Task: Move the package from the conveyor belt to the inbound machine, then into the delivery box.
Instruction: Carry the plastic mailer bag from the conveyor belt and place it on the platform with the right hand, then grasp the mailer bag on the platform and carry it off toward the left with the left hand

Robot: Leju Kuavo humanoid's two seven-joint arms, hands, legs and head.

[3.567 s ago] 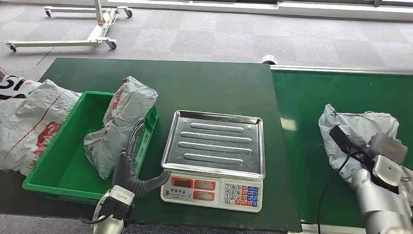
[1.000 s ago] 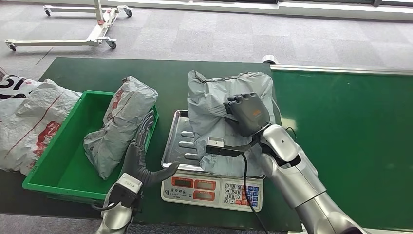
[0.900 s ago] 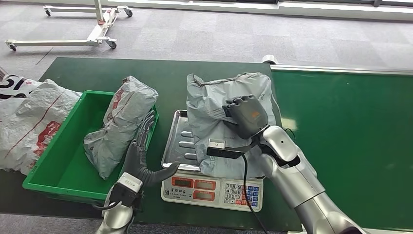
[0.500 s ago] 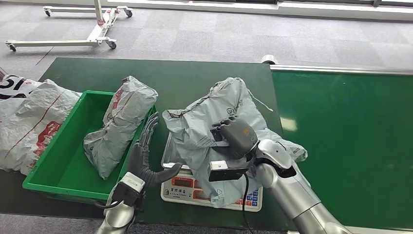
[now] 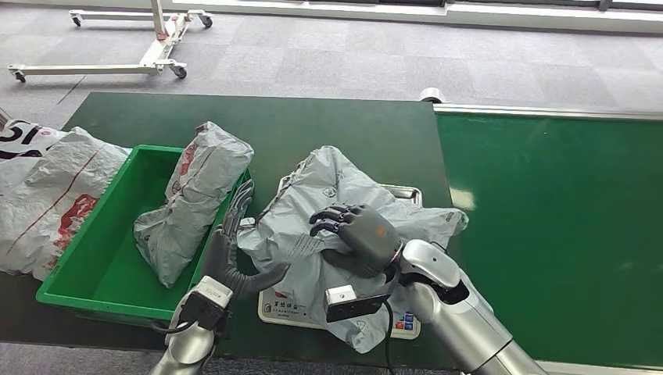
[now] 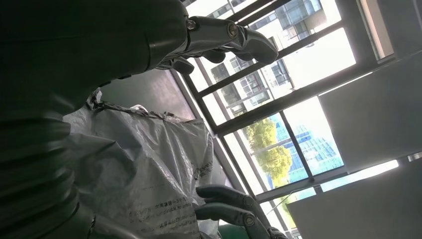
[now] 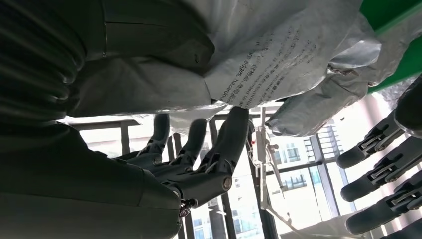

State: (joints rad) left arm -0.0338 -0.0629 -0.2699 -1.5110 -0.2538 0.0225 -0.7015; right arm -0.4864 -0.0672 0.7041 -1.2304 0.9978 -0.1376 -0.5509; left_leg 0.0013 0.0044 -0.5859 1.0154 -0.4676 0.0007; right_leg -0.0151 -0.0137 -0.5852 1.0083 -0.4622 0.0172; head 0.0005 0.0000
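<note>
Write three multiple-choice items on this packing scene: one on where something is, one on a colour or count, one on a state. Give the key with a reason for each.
1. Where does the crumpled grey plastic mailer bag under the right hand lie?
A. on the green conveyor belt
B. on the steel-trayed weighing scale
C. on the floor

2. What colour is the plastic bin holding the other grey parcel?
A. blue
B. red
C. green

3. How is the left hand?
A. open, fingers spread beside the mailer bag
B. gripping the bin's rim
C. holding the parcel inside the bin

Key: 1 B, the bag is draped over the scale, whose tray corner and keypad peek out, while the belt is bare. 2 C, the bin's walls are bright green. 3 A, its fingers stand apart and upright between bin and bag, closed on nothing.
</note>
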